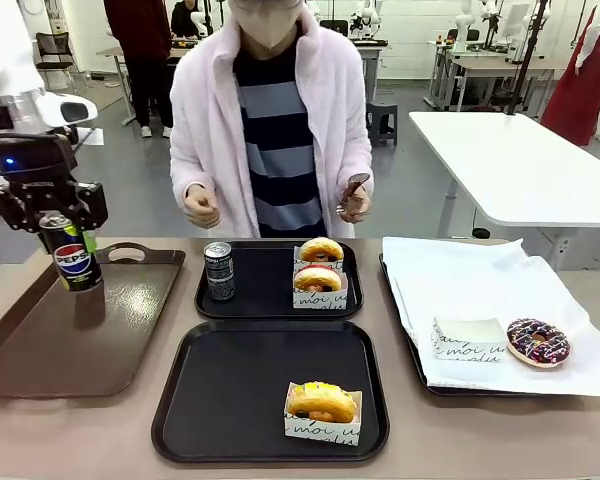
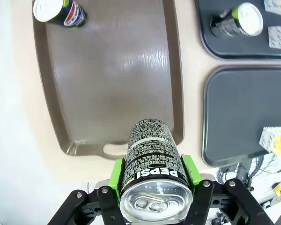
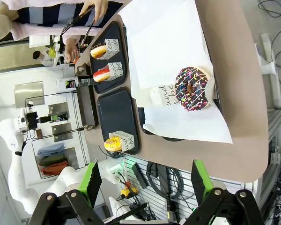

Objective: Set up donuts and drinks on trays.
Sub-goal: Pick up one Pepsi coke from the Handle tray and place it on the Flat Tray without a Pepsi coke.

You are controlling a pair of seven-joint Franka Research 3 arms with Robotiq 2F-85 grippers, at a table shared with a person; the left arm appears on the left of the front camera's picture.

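Nearest, 1 sleeved yellow donut (image 1: pixel 322 402) sits on the near black tray (image 1: pixel 230 400). Left gripper (image 1: pixel 70 238) clasps a Pepsi can (image 1: pixel 76 262) over the brown tray (image 1: pixel 80 345), far left. Right gripper (image 3: pixel 145 180) hangs with jaws released, spread wide.

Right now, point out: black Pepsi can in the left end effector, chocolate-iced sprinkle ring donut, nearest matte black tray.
Held black Pepsi soda can (image 2: pixel 152 154): left wrist view, printed side.
Chocolate-iced sprinkle ring donut (image 1: pixel 556 347): front view, icing right of hole.
Nearest matte black tray (image 1: pixel 240 385): front view, bare floor.
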